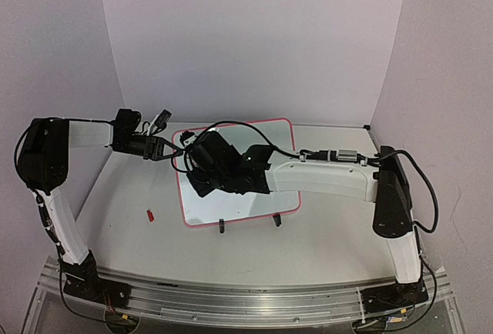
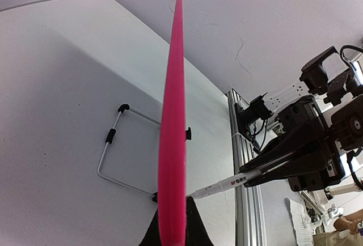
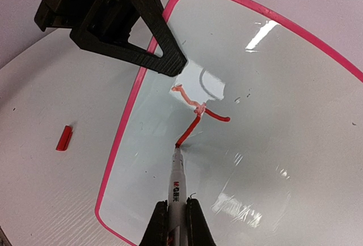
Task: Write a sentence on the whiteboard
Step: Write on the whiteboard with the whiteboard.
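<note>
The whiteboard (image 1: 231,209), glossy white with a pink frame, stands tilted on two black clip feet. My left gripper (image 1: 182,149) is shut on its left edge; in the left wrist view the frame (image 2: 173,104) runs edge-on between the black fingers (image 2: 194,229). My right gripper (image 3: 177,205) is shut on a white marker (image 3: 176,182). The marker's red tip touches the board at the lower end of a red stroke (image 3: 193,126). A short red scribble (image 3: 215,115) branches above it. The left gripper (image 3: 170,64) shows at the board's edge there.
A small red marker cap (image 1: 151,215) lies on the table left of the board, also in the right wrist view as the cap (image 3: 64,138). A wire stand (image 2: 111,144) sits behind the board. The aluminium rail (image 2: 244,200) runs along the near table edge.
</note>
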Robot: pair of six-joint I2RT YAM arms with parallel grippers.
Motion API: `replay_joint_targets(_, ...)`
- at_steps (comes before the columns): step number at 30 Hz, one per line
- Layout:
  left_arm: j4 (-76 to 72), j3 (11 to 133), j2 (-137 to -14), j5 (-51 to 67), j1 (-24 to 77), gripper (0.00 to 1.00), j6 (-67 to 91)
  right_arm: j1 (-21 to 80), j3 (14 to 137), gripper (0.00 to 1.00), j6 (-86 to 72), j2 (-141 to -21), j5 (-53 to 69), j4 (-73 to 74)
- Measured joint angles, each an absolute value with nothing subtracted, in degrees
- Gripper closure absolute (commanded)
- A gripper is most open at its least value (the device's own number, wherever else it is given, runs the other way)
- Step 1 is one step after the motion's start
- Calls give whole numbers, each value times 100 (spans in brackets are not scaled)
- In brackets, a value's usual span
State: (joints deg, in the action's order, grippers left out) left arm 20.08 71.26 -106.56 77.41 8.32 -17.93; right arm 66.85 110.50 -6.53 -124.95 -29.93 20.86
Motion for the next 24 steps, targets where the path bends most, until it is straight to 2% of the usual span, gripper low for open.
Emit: replay_joint_targets(24, 2010, 7126, -10656, 7673, 827, 100, -1750, 6705, 10937, 100, -790, -12492, -2866, 2108)
